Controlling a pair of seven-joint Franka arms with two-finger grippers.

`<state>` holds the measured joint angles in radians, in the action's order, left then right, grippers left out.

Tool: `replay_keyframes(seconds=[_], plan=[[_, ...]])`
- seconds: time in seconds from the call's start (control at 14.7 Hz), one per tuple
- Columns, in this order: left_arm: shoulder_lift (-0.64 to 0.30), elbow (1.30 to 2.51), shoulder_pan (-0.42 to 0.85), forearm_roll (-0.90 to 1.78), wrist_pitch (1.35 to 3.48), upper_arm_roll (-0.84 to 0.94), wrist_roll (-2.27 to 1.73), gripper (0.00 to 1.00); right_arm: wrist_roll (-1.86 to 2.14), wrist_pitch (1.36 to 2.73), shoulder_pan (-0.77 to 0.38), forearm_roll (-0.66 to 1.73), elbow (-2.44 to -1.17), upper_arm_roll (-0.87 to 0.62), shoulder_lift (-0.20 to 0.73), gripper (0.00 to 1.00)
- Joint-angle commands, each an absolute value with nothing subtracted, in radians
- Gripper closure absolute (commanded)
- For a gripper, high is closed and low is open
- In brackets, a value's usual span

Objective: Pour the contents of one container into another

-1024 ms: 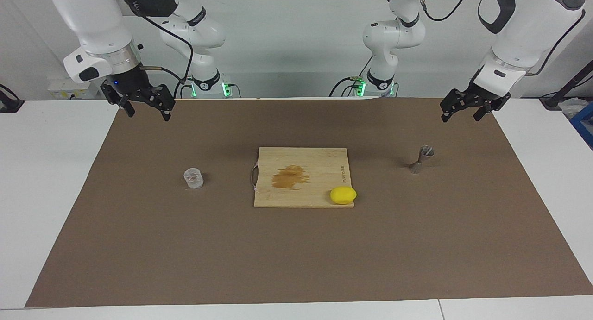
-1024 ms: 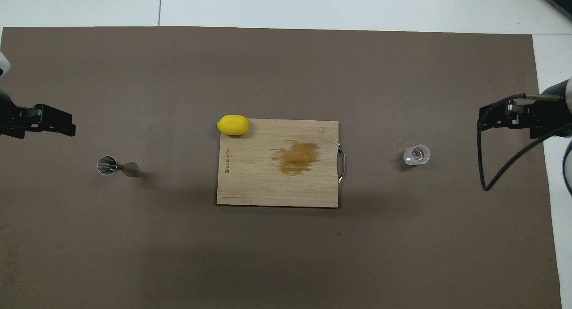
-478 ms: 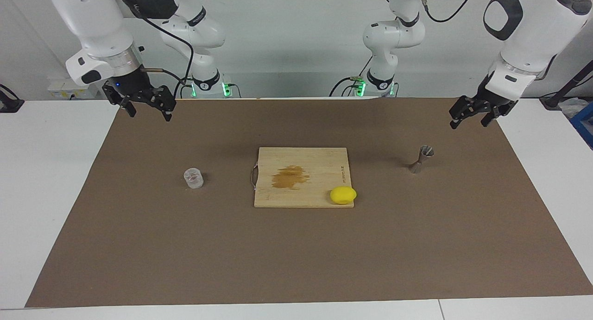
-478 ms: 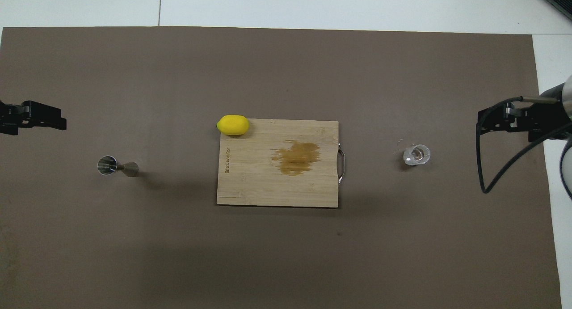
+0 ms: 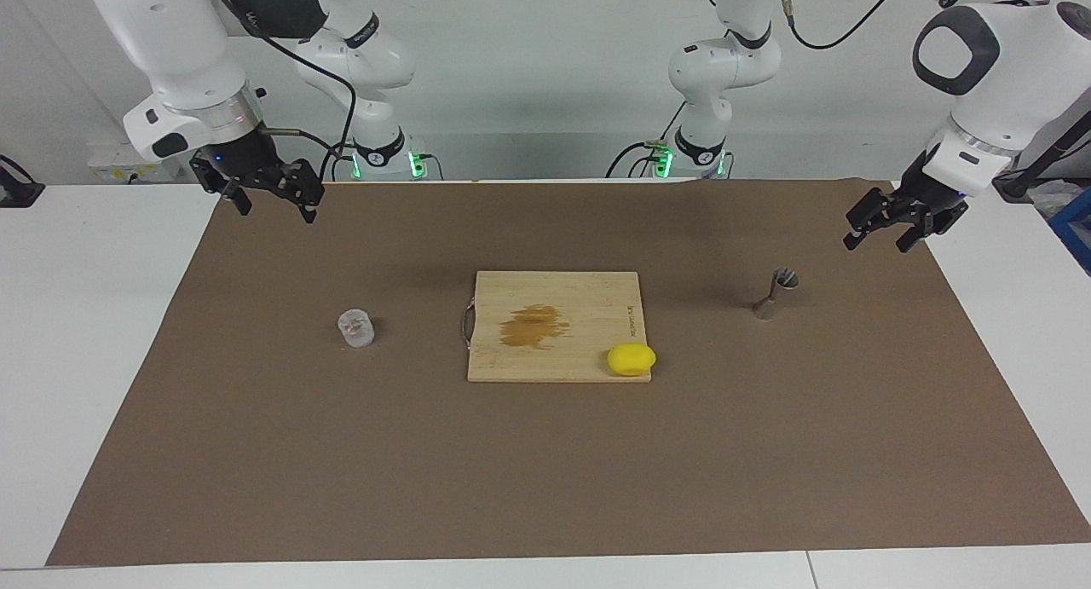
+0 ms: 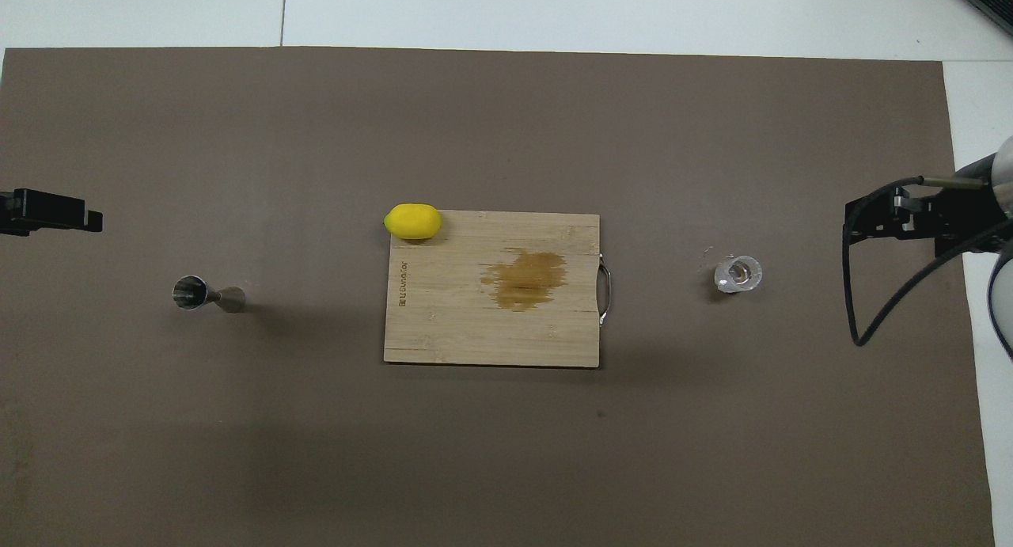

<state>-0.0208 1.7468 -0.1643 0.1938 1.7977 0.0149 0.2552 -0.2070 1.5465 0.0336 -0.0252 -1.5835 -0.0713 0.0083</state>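
L gripper (image 5: 883,236) cut off at overhead's left edge, R gripper (image 5: 270,201) at its right; both spread, empty; jigger (image 5: 774,293) & cup (image 5: 356,328) upright, mouths up.

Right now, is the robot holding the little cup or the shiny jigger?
Neither. The left gripper and right gripper hang open and empty above the mat; the cup and jigger stand untouched.

I have drawn my left gripper (image 5: 881,237) outward and downward toward the right edge of the facing view; overhead it has slid back to the left edge. My right gripper (image 5: 271,204) has stayed still at upper left.
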Motion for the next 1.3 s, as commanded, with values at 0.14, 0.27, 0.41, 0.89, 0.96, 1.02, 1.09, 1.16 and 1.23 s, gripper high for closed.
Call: replay_keyframes(seconds=[0.14, 0.27, 0.41, 0.89, 0.96, 1.02, 1.09, 1.16, 1.23], plan=[[-0.083, 1.789, -0.267, 0.331, 1.864, 0.018, 0.585, 0.0, -0.201, 1.549, 0.044, -0.029, -1.614, -0.078, -0.017, 0.0], [-0.1, 1.815, -0.29, 0.345, 1.913, 0.018, 0.763, 0.0, -0.204, 1.549, 0.044, -0.029, -1.614, -0.077, -0.017, 0.0], [-0.124, 1.83, -0.291, 0.357, 1.974, 0.02, 0.939, 0.0, -0.199, 1.545, 0.046, -0.029, -1.614, -0.077, -0.017, 0.0], [-0.207, 1.865, -0.327, 0.569, 1.922, 0.02, 1.256, 0.0, -0.202, 1.548, 0.044, -0.028, -1.615, -0.077, -0.02, 0.0], [-0.212, 1.876, -0.33, 0.584, 1.902, 0.02, 1.276, 0.0, -0.204, 1.551, 0.044, -0.029, -1.617, -0.077, -0.02, 0.0], [-0.228, 1.879, -0.331, 0.598, 1.879, 0.02, 1.314, 0.0, -0.206, 1.552, 0.044, -0.029, -1.617, -0.077, -0.02, 0.0], [-0.242, 1.878, -0.345, 0.626, 1.864, 0.02, 1.388, 0.0, -0.206, 1.552, 0.044, -0.028, -1.617, -0.077, -0.02, 0.0], [-0.248, 1.879, -0.351, 0.655, 1.853, 0.02, 1.482, 0.0, -0.204, 1.551, 0.044, -0.029, -1.617, -0.077, -0.02, 0.0], [-0.25, 1.879, -0.351, 0.673, 1.85, 0.02, 1.579, 0.0, -0.204, 1.548, 0.044, -0.029, -1.617, -0.077, -0.02, 0.0]])
